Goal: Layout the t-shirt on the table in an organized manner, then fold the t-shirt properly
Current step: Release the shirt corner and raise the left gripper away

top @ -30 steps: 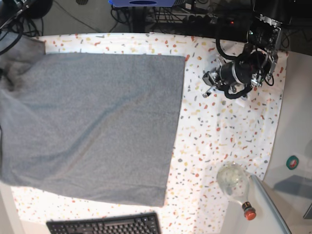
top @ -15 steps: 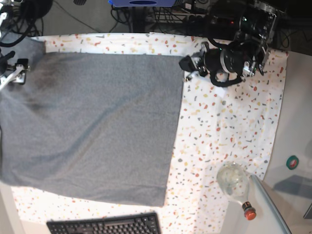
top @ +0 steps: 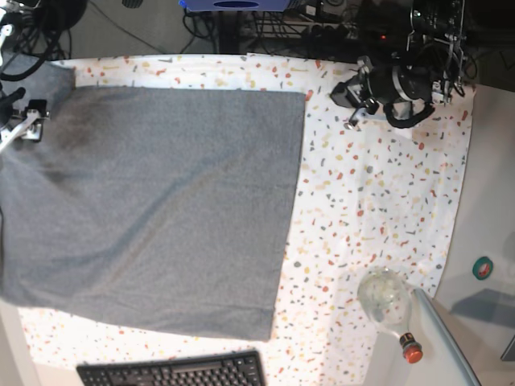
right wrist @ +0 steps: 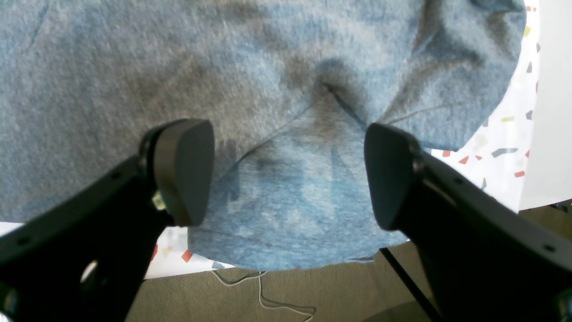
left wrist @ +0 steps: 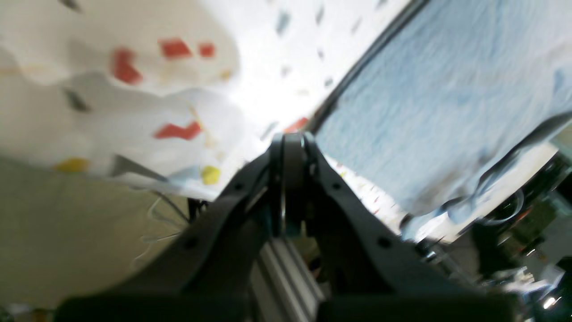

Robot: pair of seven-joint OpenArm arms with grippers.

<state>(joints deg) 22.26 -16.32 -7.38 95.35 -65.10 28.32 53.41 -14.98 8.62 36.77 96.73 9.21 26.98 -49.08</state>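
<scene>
Bench (top: 378, 201): wide flat top under white cloth with red, yellow and grey flecks; the speckled strip below the left fingers is bare down to a clear glass bottle (top: 386, 299) with a red cap. T-shirt (top: 153, 201): heather-grey soft knit, no print, spread flat as a broad rectangle; its straight side edge lies just beside the left fingers, its far edge under the right fingers. Keyboard (top: 173, 371): black, at the bench's near edge. Right fingers (right wrist: 286, 174): rounded dark pads, spread wide apart, released, above a puckered sleeve seam. Left fingers (left wrist: 288, 152): clenched together on nothing, above the bench. No legible writing.
</scene>
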